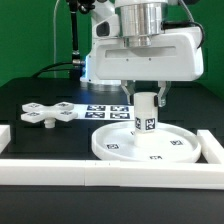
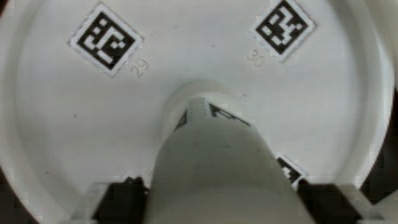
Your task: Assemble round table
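The large rimmed round disc (image 1: 148, 143) lies flat on the black table, with tags on its face. The short cylinder leg (image 1: 146, 113) stands upright on the disc's middle. My gripper (image 1: 146, 100) is straight above it and shut on the leg near its top. In the wrist view the leg (image 2: 214, 150) runs down to the disc (image 2: 107, 110), with my dark fingertips (image 2: 121, 198) on both sides of it. The small cross-shaped base (image 1: 47, 112) lies on the table toward the exterior view's left, apart from the disc.
White border rails run along the front (image 1: 100, 172) and the exterior view's right side (image 1: 211, 148). The marker board (image 1: 105, 109) lies flat behind the disc. A green wall is at the back.
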{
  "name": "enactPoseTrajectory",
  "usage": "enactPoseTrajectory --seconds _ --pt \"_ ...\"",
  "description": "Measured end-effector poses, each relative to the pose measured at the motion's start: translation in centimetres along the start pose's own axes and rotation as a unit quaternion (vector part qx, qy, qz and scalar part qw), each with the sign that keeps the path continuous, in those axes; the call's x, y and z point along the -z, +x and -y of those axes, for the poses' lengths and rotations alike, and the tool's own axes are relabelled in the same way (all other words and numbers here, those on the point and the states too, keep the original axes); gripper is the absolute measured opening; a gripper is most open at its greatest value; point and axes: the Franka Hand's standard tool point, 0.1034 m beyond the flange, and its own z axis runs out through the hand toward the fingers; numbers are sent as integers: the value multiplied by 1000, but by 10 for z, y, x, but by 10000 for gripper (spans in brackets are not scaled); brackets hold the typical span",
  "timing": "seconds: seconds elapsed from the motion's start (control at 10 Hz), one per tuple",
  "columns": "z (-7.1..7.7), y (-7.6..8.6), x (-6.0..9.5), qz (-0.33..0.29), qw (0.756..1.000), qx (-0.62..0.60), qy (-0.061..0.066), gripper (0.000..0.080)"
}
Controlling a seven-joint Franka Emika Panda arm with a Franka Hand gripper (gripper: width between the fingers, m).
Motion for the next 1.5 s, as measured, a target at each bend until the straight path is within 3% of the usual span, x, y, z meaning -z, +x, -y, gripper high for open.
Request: enactPoseTrajectory --seconds 0.3,0.5,0.8,1.2,1.3,1.4,1.5 --pt "0 -1 0 5 996 -87 6 409" --pt "2 -2 -1 8 979 -203 15 409" --pt "5 -4 -1 20 916 -400 40 409" --pt "3 0 -2 51 806 -587 54 409" --pt "1 1 -2 54 793 -604 54 409" --pt "2 0 -2 55 789 -610 54 466" --pt "3 0 -2 54 797 -599 54 584"
